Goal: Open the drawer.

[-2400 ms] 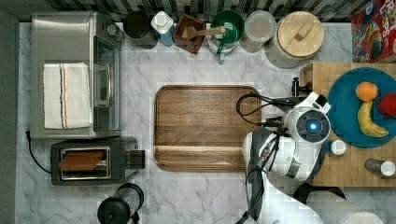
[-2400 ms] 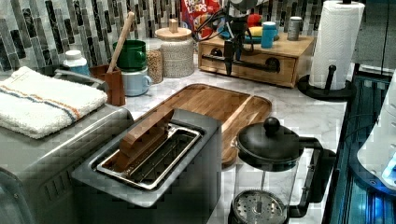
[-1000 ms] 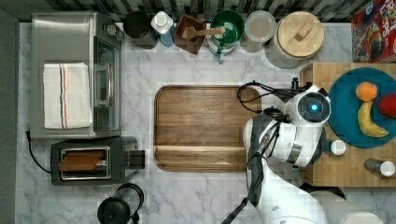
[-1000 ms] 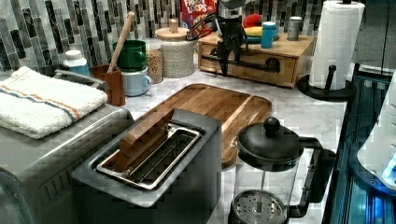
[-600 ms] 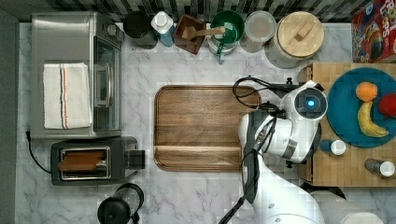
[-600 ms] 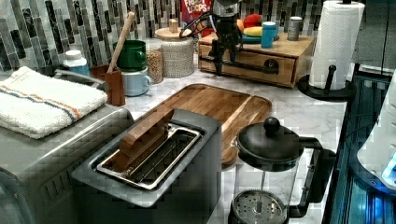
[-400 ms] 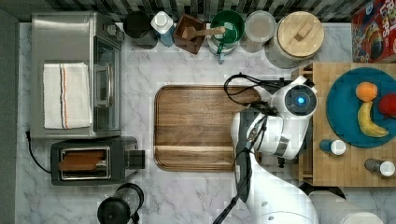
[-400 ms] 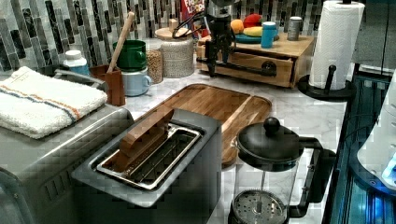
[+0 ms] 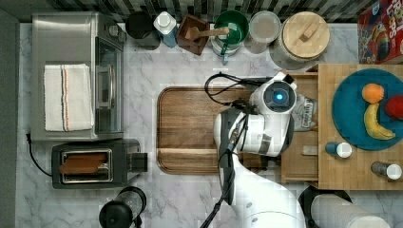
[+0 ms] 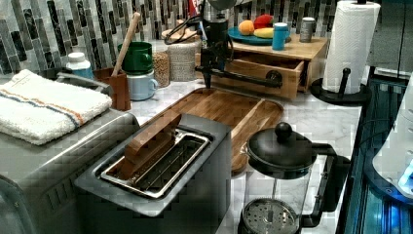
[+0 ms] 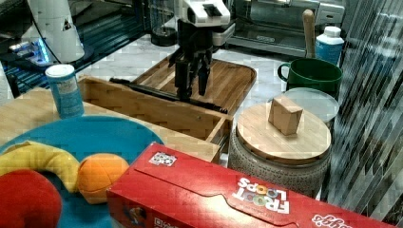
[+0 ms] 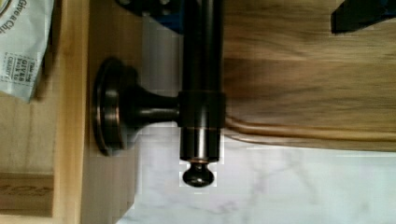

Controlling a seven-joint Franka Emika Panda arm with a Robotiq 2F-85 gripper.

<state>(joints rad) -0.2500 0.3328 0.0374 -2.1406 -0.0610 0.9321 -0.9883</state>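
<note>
Light-wood drawer stands pulled out; I see my pincer open at its black bar handle, the dark wooden tray just beyond.

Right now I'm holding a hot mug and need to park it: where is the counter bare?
Bare marble lies between the toaster oven and the wooden tray, and in front of the toaster beside the French press. The back row of jars and the cabinet top are crowded; the gripper occupies the drawer handle.
</note>
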